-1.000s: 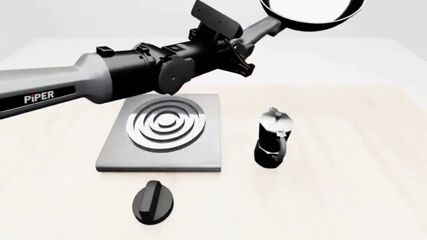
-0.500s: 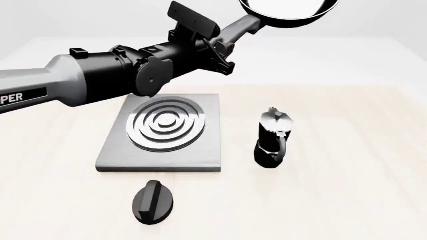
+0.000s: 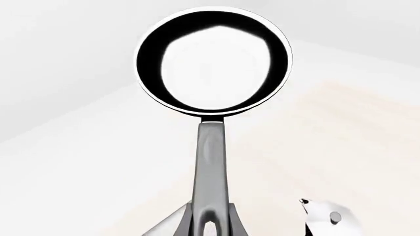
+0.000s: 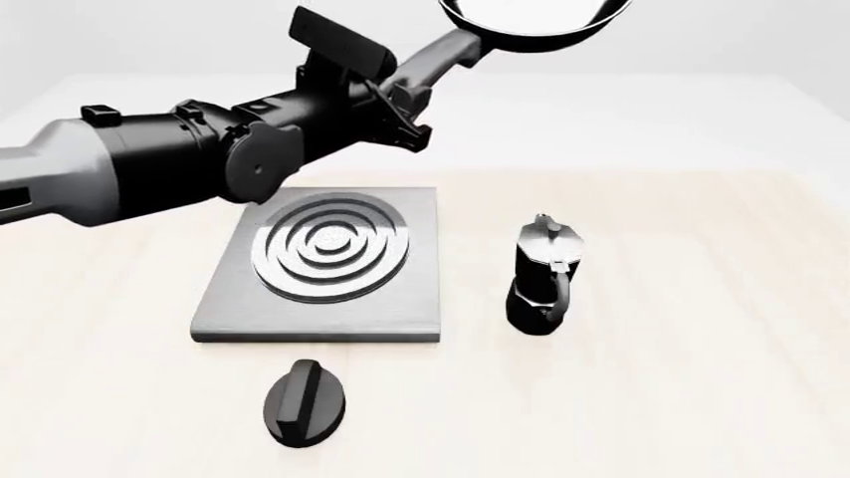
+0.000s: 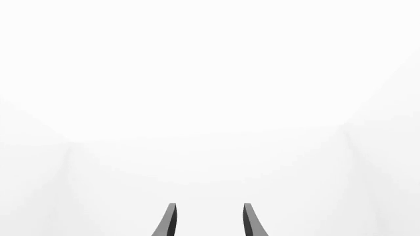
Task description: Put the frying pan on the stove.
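Left wrist view: we look along the left hand [image 3: 210, 227] and see its fingers [image 3: 236, 223] clamped on either side of the dark grey handle, close to the loop hole. The frying pan [image 3: 213, 61] stretches out ahead, its round glossy inside facing the camera, thin pale rim all around. It hangs in the air with the pale desk [image 3: 341, 147] far behind it. At one corner we note the silver top of the moka pot [image 3: 326, 216], only partly in frame.

Front view: the left arm reaches in from the left and slants up across the far part of the scene. The left hand [image 4: 405, 85] grips the handle, and the frying pan [image 4: 531, 22] sits high at the top edge, cut off by the frame, well above the desk [image 4: 691, 378]. The stove [image 4: 325, 264] lies flat on the desk below the arm, its silver rings bare; the pan is up and beyond its far right corner, well apart from it. The moka pot [image 4: 542, 274] stands upright just right of the stove. A small black oval knob [image 4: 306, 400] lies in front of the stove, near its front edge.

Right wrist view: we see only the two dark fingertips [image 5: 169, 221] of the right hand [image 5: 208, 221], held apart with nothing between them, against plain white.
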`<action>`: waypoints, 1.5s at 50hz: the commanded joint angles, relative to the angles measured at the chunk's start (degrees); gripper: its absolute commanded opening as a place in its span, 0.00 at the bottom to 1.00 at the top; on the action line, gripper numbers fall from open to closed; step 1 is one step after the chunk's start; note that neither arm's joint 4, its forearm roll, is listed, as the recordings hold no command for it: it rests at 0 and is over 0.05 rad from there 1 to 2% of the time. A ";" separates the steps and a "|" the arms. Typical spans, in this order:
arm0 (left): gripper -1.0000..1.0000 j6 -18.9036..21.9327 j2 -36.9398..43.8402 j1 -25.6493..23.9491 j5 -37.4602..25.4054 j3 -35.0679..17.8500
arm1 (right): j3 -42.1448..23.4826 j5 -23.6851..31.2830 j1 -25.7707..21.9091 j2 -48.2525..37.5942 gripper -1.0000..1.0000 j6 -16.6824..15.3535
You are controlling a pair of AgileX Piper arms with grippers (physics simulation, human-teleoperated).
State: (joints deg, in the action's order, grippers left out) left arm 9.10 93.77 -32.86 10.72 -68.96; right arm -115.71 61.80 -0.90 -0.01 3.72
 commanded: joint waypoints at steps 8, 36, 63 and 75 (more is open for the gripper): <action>0.00 0.26 -4.39 2.32 2.50 3.31 | -0.39 0.41 -0.25 0.00 1.00 -0.18; 0.00 0.09 -10.04 4.86 4.06 10.97 | 0.14 0.15 0.26 0.00 1.00 -0.17; 0.00 -0.27 -16.78 7.85 5.08 19.47 | 1.15 -0.44 0.39 0.00 1.00 0.04; 0.00 -0.24 -20.67 8.65 4.81 24.03 | 1.44 -0.58 0.24 0.00 1.00 0.06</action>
State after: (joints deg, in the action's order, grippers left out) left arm 8.08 77.15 -25.03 15.08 -46.84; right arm -114.52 61.37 -0.63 0.00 3.71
